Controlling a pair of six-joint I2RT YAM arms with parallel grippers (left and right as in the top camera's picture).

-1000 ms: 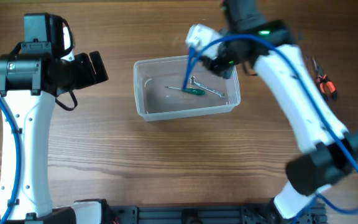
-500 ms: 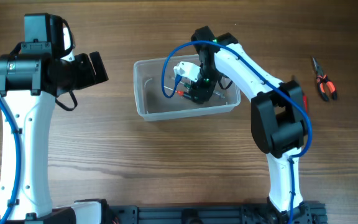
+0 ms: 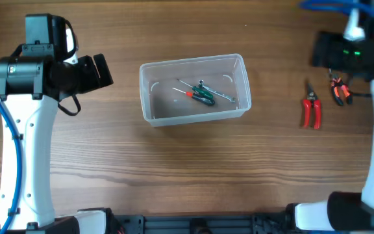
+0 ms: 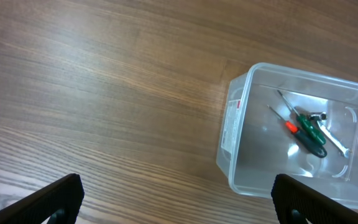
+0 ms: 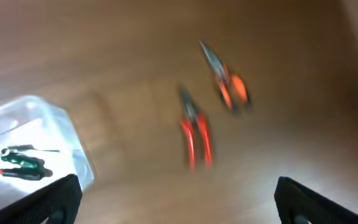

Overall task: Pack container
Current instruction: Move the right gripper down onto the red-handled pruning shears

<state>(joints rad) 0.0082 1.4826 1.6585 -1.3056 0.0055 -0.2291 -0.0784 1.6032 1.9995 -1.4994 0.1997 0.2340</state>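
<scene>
1. Container (image 3: 149, 104) sits mid-way along the surface (image 3: 174, 169) with tools (image 3: 203, 95) inside. It looks light, thin, flexy and slick, so pinching the rim on a short wall seems best.
2. Red pliers (image 3: 311, 112) lie well apart, to its right.
3. Left jaws and right jaws: spread wide, empty.

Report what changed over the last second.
The right tool pulled out of the container and swung right, near the red pliers and orange pliers, jaws open. It left a black-handled screwdriver inside, beside the green screwdriver and wrench. The left tool and container stayed put.
</scene>
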